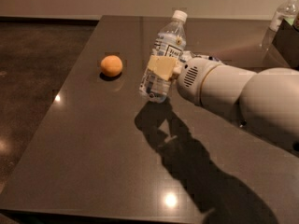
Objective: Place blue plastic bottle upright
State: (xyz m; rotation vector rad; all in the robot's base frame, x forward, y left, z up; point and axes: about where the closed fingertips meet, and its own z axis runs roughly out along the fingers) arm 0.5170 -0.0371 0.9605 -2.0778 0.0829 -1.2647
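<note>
Nearest, the arm's shadow is cast across the dark table (93, 171). Mid-table, the blue plastic bottle (168, 41) is held around its middle by the gripper (163, 69), which is clamped on the label. The white cap is tipped toward 1 o'clock. An orange (111, 65) is sat at 9 o'clock of it, well apart. 1 clear bottle (282, 15) is parked way back at 2 o'clock.

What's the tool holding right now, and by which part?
The tool, above the table, is clamped on the blue plastic bottle around its mid-body, below the cap end.
</note>
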